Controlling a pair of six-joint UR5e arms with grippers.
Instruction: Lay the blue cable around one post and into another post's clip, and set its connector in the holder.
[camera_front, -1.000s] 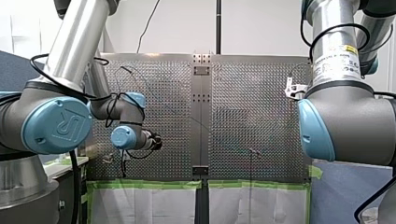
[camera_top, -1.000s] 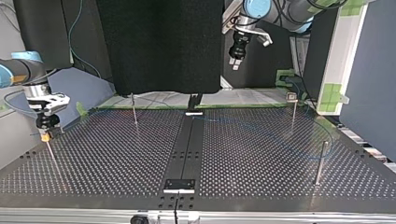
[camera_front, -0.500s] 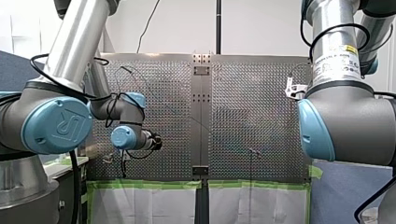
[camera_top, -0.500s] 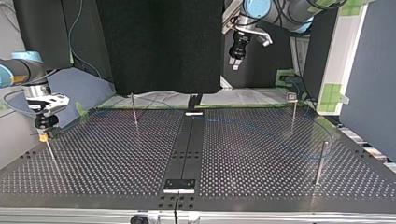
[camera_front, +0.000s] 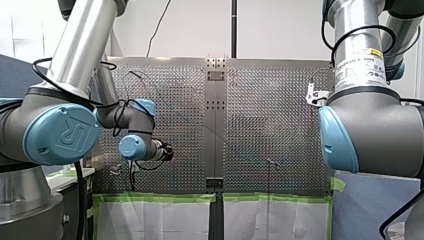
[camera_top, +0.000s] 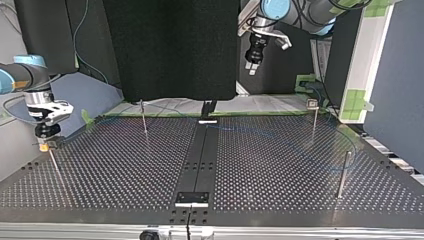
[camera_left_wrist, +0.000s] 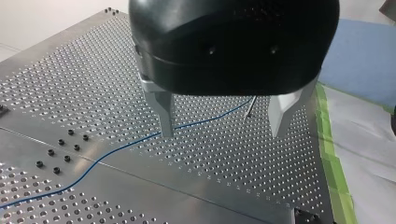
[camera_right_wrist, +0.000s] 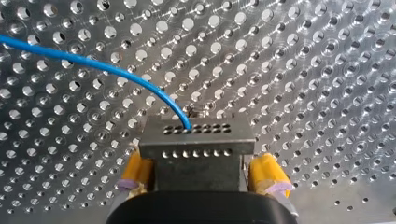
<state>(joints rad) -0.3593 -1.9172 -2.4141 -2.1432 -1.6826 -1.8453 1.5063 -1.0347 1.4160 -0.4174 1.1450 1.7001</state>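
The blue cable curves over the perforated plate and ends in a hole of the grey metal holder block. My right gripper is open, its yellow pads standing either side of that block. At the top view's left it hangs over a thin post. My left gripper is open and empty, metal fingers above the plate with the cable running below one fingertip. It hangs high at the back of the top view.
Three more thin posts stand on the plate, the last with a small clip on top. A black centre strip splits the plate. Green tape marks the plate's edge beside my left gripper.
My right gripper has drifted slightly toward the top view's left over the post. My left arm has not moved.
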